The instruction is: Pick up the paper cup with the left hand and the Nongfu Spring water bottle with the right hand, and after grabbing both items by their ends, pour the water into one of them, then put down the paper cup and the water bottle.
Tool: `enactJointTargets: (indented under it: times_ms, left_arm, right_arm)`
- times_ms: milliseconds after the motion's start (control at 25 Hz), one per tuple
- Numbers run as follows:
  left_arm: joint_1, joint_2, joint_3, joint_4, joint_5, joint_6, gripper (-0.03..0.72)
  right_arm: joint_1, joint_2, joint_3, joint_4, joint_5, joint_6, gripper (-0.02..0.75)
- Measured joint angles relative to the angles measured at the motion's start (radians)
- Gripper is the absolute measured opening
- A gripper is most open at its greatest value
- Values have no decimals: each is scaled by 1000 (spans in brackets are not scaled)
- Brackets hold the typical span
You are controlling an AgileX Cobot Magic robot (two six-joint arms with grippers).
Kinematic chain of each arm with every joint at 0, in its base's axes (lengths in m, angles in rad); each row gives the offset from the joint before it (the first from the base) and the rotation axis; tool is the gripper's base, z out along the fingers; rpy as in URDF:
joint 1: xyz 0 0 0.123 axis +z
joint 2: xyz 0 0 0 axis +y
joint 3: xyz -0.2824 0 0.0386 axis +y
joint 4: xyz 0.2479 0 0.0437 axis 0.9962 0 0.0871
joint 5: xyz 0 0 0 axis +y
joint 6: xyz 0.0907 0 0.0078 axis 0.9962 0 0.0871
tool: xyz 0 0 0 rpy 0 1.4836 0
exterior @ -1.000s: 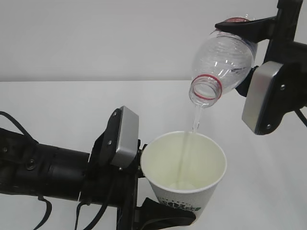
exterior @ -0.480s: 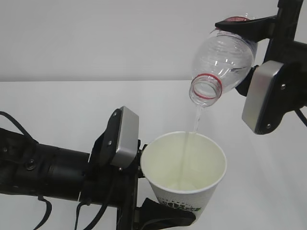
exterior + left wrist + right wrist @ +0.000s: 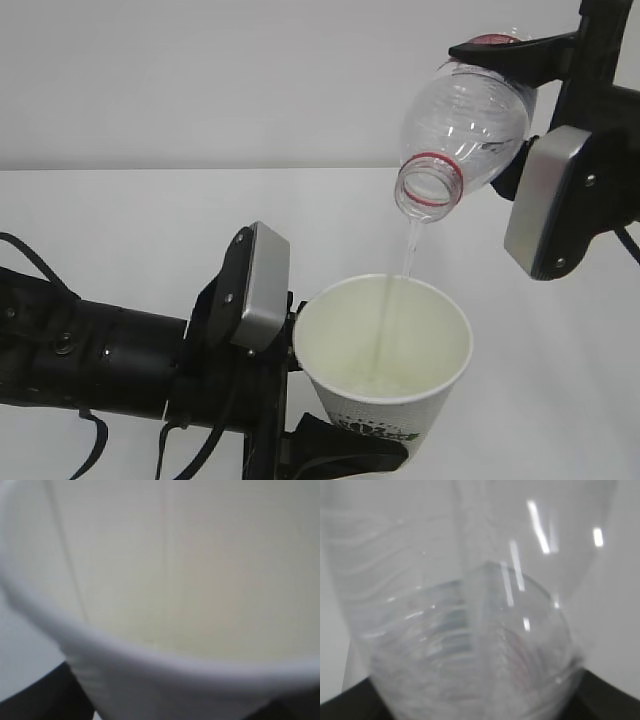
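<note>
Above the white desk [image 3: 120, 220], pouring step in hand: right hand [image 3: 520, 110] clamped on tilted Nongfu Spring water bottle [image 3: 462, 125], thin water [image 3: 405, 265] stream into paper cup [image 3: 385, 350] gripped by left hand [image 3: 300, 400]; next, probably righting bottle, then lowering both.

The paper cup [image 3: 385, 350] looks matt, cream inside. The Nongfu Spring water bottle [image 3: 463, 125] is clear, glossy ribbed plastic. The worktop [image 3: 120, 230] appears smooth, matt white.

bottle [image 3: 465, 125] above cup [image 3: 385, 360]
</note>
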Motion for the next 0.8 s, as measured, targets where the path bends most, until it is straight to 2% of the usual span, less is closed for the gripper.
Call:
enactJointTargets:
  times_ms: [800]
  left_arm:
    - [0,0,0,-4,0,0,533]
  right_arm:
    - [0,0,0,4,-14,-1,463]
